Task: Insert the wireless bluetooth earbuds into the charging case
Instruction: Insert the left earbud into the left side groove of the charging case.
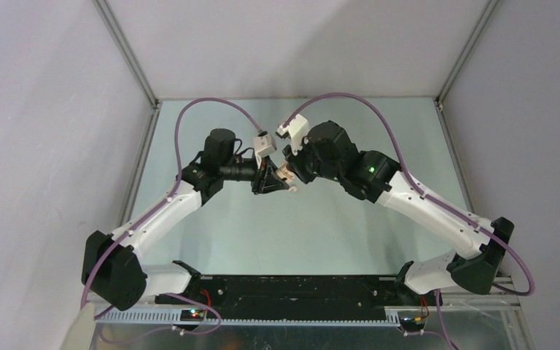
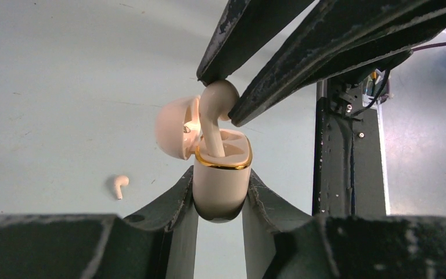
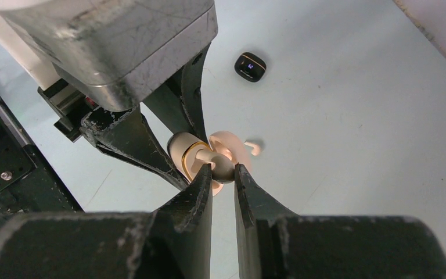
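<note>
A pale beige, pebble-shaped charging case [image 2: 219, 195] with a gold rim is gripped by the closed left hand [image 1: 271, 180] above the pale green surface [image 2: 64, 87], its lid [image 2: 171, 128] hinged open. A beige plastic earbud [image 2: 213, 113] is pinched by the closed right hand [image 3: 223, 173], its stem set in the case's slot. In the left wrist view, a second beige earbud [image 2: 119, 186] is seen lying on the surface at the case's nine o'clock. In the right wrist view, a small rounded black case [image 3: 250, 66] is seen at one o'clock.

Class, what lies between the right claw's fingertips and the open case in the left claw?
A beige earbud: the right claw pinches its head, its stem dips into the case. The left wrist view shows it.
</note>
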Controlling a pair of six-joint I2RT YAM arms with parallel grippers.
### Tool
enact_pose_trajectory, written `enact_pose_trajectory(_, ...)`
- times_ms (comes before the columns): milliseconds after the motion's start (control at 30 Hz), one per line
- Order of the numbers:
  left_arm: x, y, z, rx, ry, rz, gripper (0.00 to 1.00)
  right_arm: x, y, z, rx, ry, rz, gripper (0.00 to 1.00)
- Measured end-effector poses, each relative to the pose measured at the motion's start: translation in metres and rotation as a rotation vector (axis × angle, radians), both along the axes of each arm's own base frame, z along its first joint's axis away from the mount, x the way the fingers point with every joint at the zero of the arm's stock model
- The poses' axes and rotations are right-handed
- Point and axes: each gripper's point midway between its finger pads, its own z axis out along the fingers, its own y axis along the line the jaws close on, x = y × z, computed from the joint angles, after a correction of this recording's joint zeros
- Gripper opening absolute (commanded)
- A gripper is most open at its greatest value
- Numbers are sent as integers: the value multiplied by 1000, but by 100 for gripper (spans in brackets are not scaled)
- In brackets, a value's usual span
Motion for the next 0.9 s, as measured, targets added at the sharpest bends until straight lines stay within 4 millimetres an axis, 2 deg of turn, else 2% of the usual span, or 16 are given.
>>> enact_pose_trajectory(633, 1, -1, 4, -37, 50, 5, 1, -2, 1, 4, 5, -5, 1, 18)
enact_pose_trajectory(900, 2, -1, 4, -40, 45, 4, 1, -8, 9, 1, 17, 40, 34, 19)
